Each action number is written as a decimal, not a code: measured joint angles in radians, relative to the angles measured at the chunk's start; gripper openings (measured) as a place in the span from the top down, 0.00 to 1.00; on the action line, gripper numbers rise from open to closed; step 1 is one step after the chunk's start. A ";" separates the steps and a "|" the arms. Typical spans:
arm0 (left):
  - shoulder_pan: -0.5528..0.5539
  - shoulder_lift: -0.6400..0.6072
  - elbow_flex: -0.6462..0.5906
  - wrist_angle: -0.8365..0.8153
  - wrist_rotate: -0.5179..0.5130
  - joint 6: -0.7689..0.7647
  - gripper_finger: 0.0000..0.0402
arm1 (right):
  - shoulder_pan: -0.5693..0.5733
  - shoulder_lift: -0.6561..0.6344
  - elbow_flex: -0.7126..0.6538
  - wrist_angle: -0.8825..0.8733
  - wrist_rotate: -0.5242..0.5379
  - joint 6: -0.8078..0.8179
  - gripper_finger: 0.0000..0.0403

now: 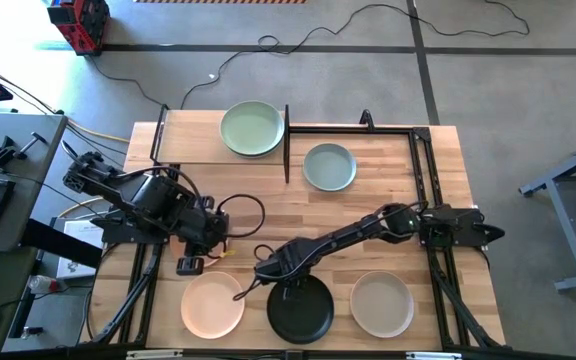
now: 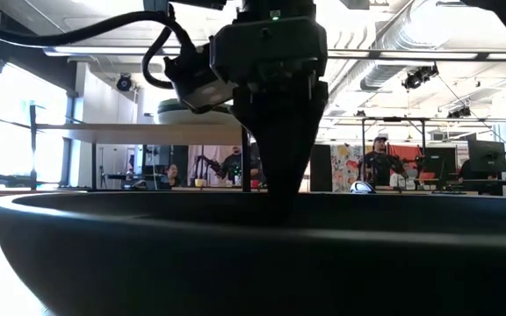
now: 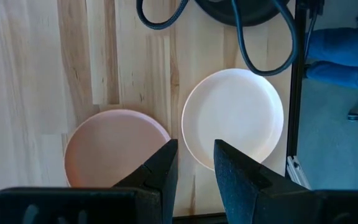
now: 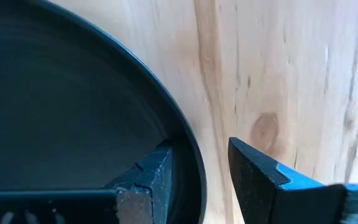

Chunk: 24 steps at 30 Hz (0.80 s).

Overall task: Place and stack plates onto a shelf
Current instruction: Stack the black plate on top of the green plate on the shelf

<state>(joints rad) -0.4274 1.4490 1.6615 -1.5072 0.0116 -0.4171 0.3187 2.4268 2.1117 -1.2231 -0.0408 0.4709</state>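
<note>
Nearest to us, the black plate (image 1: 301, 309) is lying at the front edge of the counter (image 1: 388, 190), between the peach-pink plate (image 1: 212, 305) and the beige plate (image 1: 382, 303). We are bringing the right pincer (image 4: 199, 171) down onto its rim: the fingers are standing apart, one inside the dish and one outside over the wood, straddling the edge without clamping it yet, so nothing is held. We are judging this plate to be stiff, matte and shallow, probably moderately heavy and breakable, so a pinch on the raised rim is the place to take hold; gripped at one edge it may tilt or slip, and we should be lifting it gently. Beside it, the left pincer (image 3: 194, 171) is hovering over the counter with its fingers parted and empty, looking down on the peach-pink plate and a white plate (image 3: 234, 118). Farther back, a pale blue-grey plate (image 1: 329, 166) is sitting on the counter just beside the shelf. At the far edge, the shelf (image 1: 190, 138) is carrying a pale green plate (image 1: 253, 128) at its right end, with bare board on the left. We are judging the black plate as the next to go there
</note>
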 joint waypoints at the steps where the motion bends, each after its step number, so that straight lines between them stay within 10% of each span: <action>1: 0.000 0.000 0.000 0.000 0.000 0.000 0.78 | 0.000 0.000 0.000 0.004 -0.002 -0.006 0.67; 12: -0.021 0.000 0.000 0.000 0.000 0.000 0.78 | -0.011 0.018 0.000 0.003 -0.047 -0.018 0.68; 24: -0.039 0.000 0.000 0.000 -0.001 -0.001 0.78 | -0.014 0.010 0.002 -0.008 -0.082 -0.027 0.97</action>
<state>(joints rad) -0.4667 1.4490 1.6615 -1.5070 0.0109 -0.4179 0.3052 2.4366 2.1134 -1.2315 -0.1230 0.4439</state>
